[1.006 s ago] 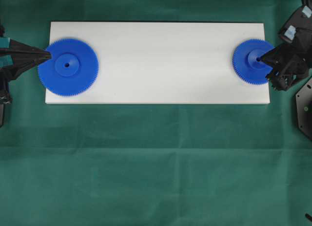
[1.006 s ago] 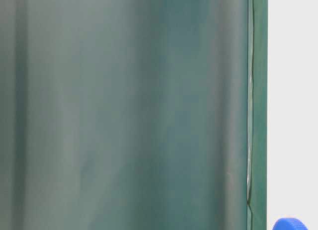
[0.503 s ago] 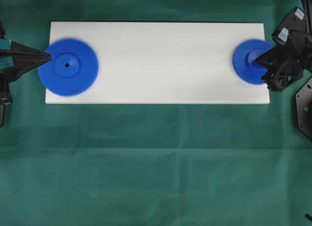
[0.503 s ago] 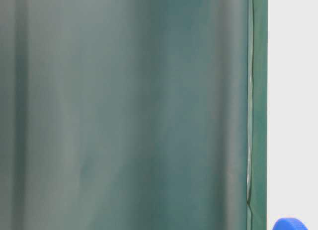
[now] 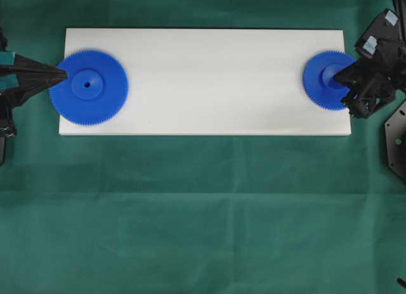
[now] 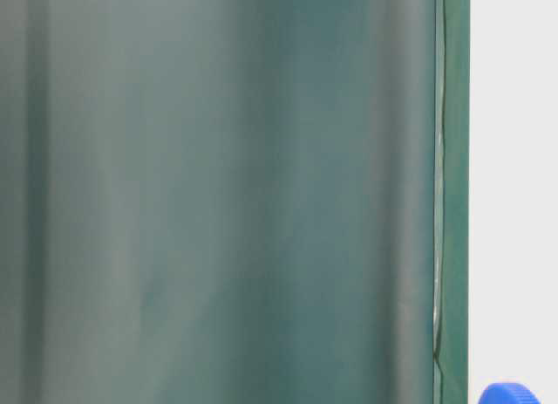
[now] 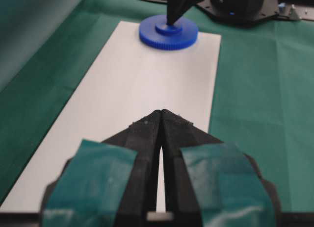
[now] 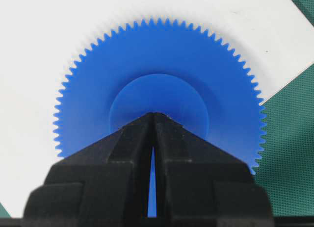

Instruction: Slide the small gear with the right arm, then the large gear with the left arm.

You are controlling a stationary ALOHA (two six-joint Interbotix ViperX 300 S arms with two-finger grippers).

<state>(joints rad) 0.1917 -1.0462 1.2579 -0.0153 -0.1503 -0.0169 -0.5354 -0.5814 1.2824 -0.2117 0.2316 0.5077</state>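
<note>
Blue plastic, toothed all round, makes up both discs on my white board (image 5: 203, 84), which lies flat on a green cloth (image 5: 203, 211) with soft creases. From overhead I see the large gear (image 5: 89, 86) at the board's left end, its teeth just past the left edge, its raised hub and centre hole in plain sight. The small gear (image 5: 323, 80) sits at the right end, near the right edge; its hub is partly covered by the right gripper (image 5: 339, 75), so I cannot make out the centre hole.

On the right wrist feed the gripper (image 8: 153, 115) has its two pointed black fingers pressed together at the tips, a thin slit between them lower down, holding nothing. The tips rest over the small gear's (image 8: 162, 89) round hub, and the black bulk cuts off the gear's near part. Whether the tips actually touch the hub I cannot tell.

The left gripper (image 5: 63, 73) comes in from the board's left edge, its point high above the large gear. On its wrist feed the fingers (image 7: 161, 112) are likewise closed to a point, empty, with matte teal tape on both; the large gear is out of frame there. Far down the board I see the small gear (image 7: 168, 33) with the other arm's tip on its hub.

The table-level feed is mostly blurred green drape (image 6: 218, 195); a sliver of blue gear (image 6: 506, 393) is cut off at the frame edge, and I cannot say which gear.
</note>
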